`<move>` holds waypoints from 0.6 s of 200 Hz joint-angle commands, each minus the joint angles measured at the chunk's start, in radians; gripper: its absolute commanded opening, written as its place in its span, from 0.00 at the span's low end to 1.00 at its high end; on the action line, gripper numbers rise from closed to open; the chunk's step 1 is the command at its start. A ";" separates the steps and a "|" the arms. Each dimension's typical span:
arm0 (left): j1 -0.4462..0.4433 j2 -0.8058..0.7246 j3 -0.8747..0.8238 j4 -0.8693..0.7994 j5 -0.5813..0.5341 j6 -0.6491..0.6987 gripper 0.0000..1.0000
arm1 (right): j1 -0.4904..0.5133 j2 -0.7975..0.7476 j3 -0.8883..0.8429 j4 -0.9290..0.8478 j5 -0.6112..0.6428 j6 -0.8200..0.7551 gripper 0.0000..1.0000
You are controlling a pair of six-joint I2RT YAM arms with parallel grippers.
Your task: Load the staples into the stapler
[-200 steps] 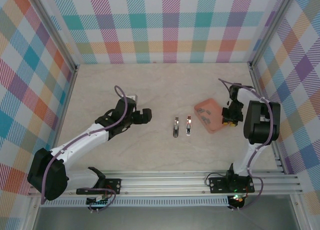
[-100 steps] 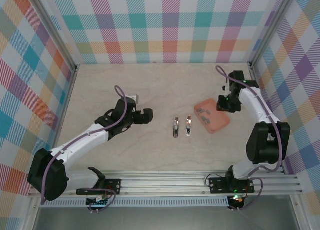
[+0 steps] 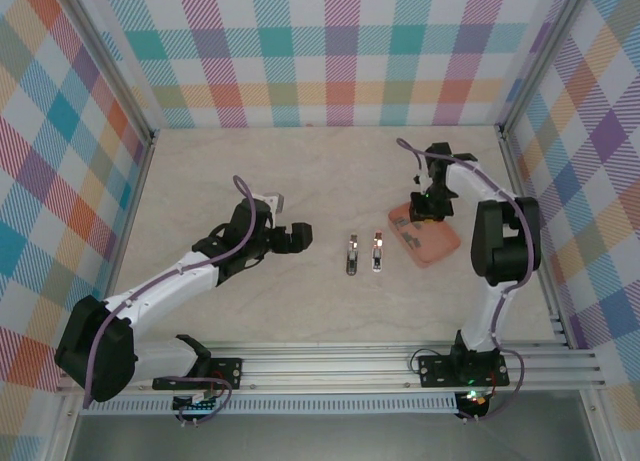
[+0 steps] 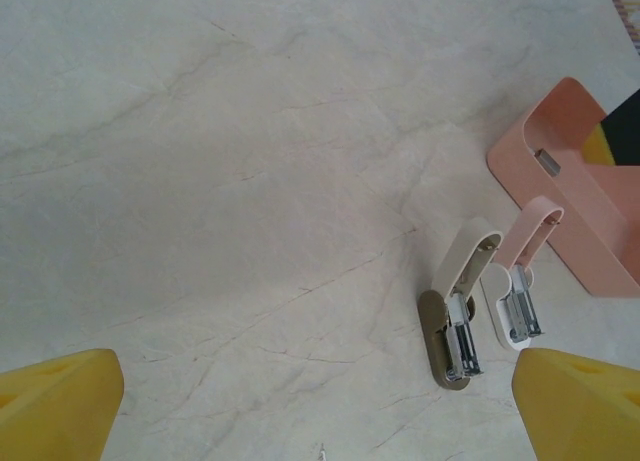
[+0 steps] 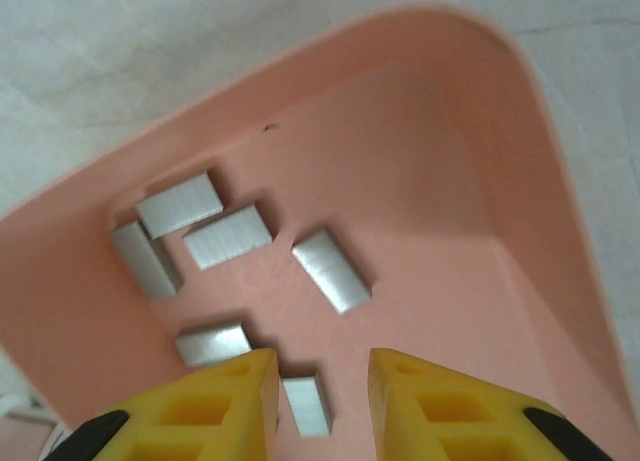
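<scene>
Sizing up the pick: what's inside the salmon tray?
Six grey staple strips lie loose on the tray floor. The right hand's yellow fingers cover its near edge, so more could hide there.

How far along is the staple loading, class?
Done: both staplers lie open. In hand: the right gripper hovers over the staples in the tray, holding none. To do: pick a strip, load it, close up; the left gripper hangs open.
</scene>
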 commanded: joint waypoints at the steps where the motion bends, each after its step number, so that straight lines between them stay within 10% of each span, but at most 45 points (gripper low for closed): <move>1: 0.010 -0.006 -0.010 0.036 0.016 0.009 1.00 | 0.011 0.025 0.042 0.023 0.008 -0.034 0.30; 120: 0.010 0.029 0.019 0.029 0.015 0.006 1.00 | 0.020 0.100 0.053 0.061 0.010 -0.073 0.33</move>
